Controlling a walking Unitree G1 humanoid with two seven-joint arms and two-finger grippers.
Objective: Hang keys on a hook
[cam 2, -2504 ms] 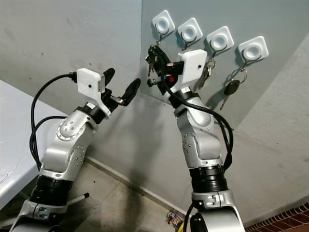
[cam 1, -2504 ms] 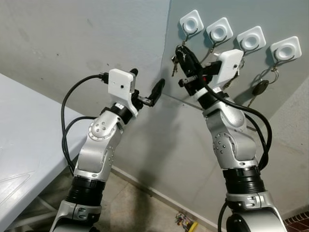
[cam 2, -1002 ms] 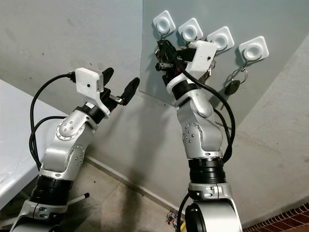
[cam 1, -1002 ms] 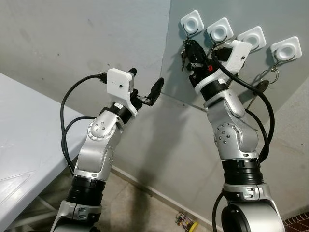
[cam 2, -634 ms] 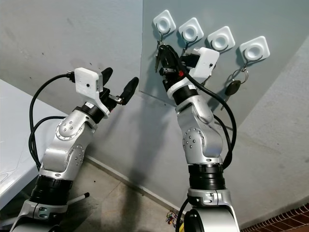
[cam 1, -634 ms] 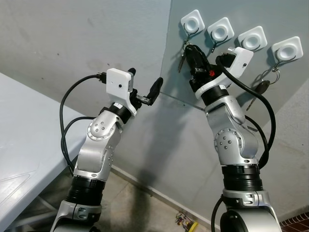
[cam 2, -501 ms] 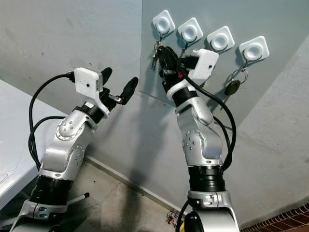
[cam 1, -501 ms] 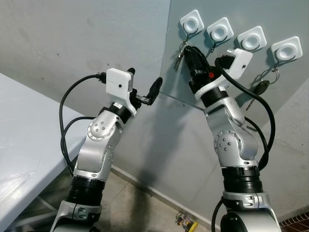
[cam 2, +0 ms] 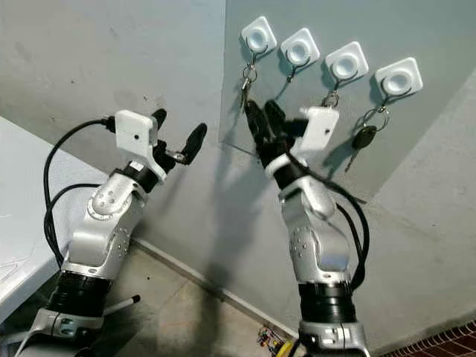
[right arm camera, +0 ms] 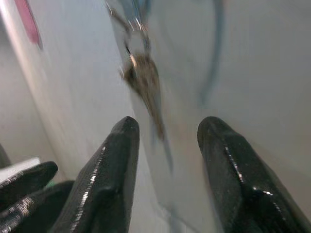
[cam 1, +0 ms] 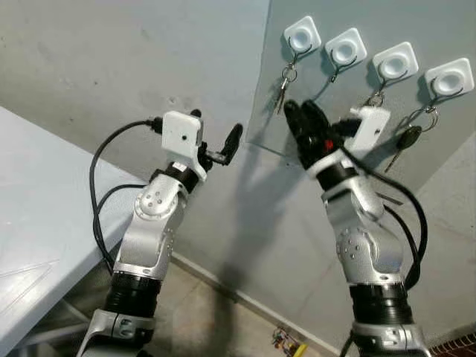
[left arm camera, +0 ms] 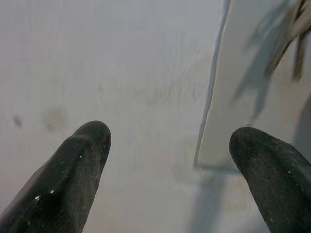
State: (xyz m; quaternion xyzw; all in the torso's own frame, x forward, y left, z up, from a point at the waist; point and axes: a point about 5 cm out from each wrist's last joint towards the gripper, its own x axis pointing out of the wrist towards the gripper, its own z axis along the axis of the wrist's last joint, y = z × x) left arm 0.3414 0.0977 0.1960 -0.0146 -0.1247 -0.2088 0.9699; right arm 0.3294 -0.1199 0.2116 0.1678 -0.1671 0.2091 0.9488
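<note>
A grey panel [cam 1: 416,126] is fixed to the wall [cam 1: 111,67], and four white hooks sit in a row along its top edge. The keys [cam 1: 281,88] hang by a ring from the first hook [cam 1: 302,35], the one nearest the panel's left edge, and dangle free against the panel. In the right wrist view they show as a blurred bunch [right arm camera: 143,80] just beyond the fingertips.

The right gripper [cam 1: 305,119] is raised just below the keys and apart from them. Its two black fingers [right arm camera: 114,174] stand a moderate gap apart and hold nothing.

The second hook [cam 1: 346,50] carries only a thin wire loop. A key ring hangs from the third hook [cam 1: 395,62], partly hidden behind the white camera box [cam 1: 370,126] on the right wrist. A black car key [cam 1: 405,140] hangs from the fourth hook [cam 1: 450,79], near the panel's right edge.

The left gripper [cam 1: 216,137] is held up near the panel's lower left corner, pointing at the wall, with its fingers [left arm camera: 73,170] spread wide and empty. A white table [cam 1: 37,245] lies along the left side, and a small coloured object [cam 1: 286,342] lies on the floor by the foot of the wall.
</note>
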